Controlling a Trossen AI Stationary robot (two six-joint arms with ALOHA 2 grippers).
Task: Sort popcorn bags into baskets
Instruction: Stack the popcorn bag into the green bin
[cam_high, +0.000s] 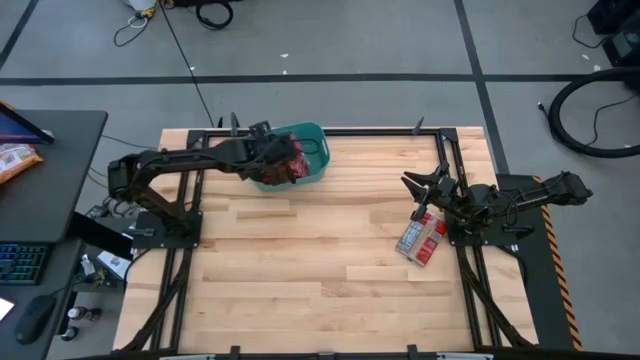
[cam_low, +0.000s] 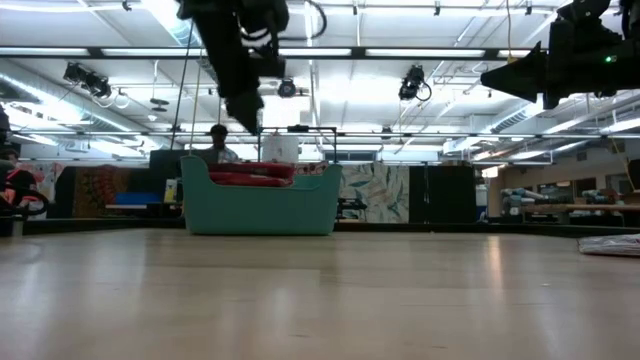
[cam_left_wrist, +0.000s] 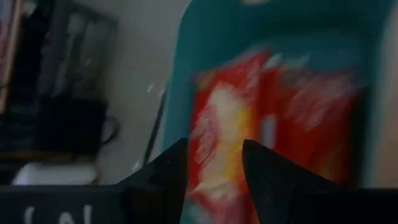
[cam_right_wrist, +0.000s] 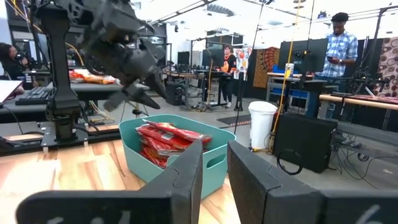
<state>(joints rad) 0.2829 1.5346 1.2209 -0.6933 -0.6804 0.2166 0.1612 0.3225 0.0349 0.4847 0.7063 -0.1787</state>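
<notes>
The teal tub (cam_high: 314, 136) stands near the table's far edge, left of centre, and red popcorn bags (cam_right_wrist: 163, 138) are piled inside it. My left gripper (cam_left_wrist: 214, 163) hovers open just above that pile, fingers pointing down, holding nothing; the low view shows it (cam_low: 250, 112) clear of the tub's rim. Two or three more popcorn bags (cam_high: 422, 240) lie flat in a small stack on the table's right side. My right gripper (cam_high: 421, 186) is raised above and slightly beyond that stack, open and empty, facing toward the tub (cam_right_wrist: 214, 158).
Black frame rails (cam_high: 452, 160) run along the table's sides and far edge. A desk with a keyboard and an orange snack bag (cam_high: 15, 160) stands left of the table. People are in the room behind (cam_right_wrist: 339, 43). Bare wood spans the table's middle and near half.
</notes>
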